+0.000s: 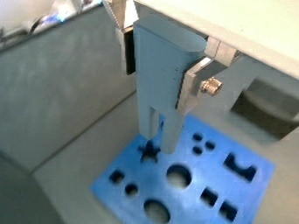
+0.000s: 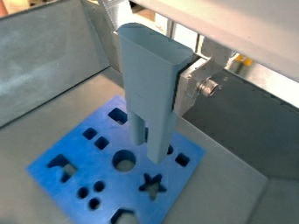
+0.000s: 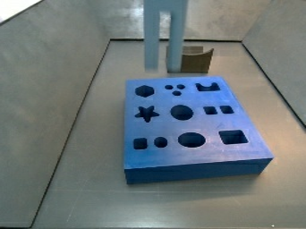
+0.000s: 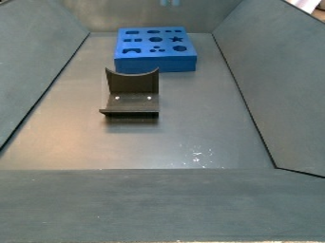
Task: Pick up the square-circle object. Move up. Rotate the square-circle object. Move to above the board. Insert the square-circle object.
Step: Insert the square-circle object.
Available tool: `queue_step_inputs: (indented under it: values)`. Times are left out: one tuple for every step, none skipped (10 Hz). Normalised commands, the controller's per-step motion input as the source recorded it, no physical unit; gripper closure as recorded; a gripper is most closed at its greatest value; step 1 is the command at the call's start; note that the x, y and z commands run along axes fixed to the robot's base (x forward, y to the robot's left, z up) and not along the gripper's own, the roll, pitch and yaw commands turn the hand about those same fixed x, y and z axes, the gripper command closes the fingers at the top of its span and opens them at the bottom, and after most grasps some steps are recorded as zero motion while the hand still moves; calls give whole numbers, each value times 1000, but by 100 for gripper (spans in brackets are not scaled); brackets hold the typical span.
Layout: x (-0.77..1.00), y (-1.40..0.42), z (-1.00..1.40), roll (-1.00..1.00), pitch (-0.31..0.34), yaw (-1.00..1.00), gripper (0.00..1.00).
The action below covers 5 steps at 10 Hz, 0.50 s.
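My gripper (image 1: 162, 70) is shut on the upper part of the square-circle object (image 1: 158, 96), a tall light grey-blue block held upright with its two prongs pointing down. In both wrist views it hangs above the board (image 1: 201, 168), a blue slab with dark star, circle and square holes, and is apart from it. The gripper (image 2: 158, 74) and block show the same way there, but the board is turned differently. In a side view the block (image 3: 164, 31) hangs over the far part of the board (image 3: 198, 173); the gripper is cut off. Another side view shows the board (image 4: 159, 65).
The fixture (image 4: 131, 95) stands on the grey floor in front of the board in a side view, and behind the board in the other side view (image 3: 195, 58). Sloping grey walls (image 3: 72, 98) enclose the floor on all sides.
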Motion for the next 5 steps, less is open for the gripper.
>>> queue_step_inputs:
  values:
    - [214,-606,-874,-23,-9,443,100]
    - [140,-669,-774,0,-10,420,100]
    - [-91,-289,-14,29,-30,240,100]
    - [0,-37,-86,6,0,0,100]
    - [-131,-537,-463,153,-67,86,100]
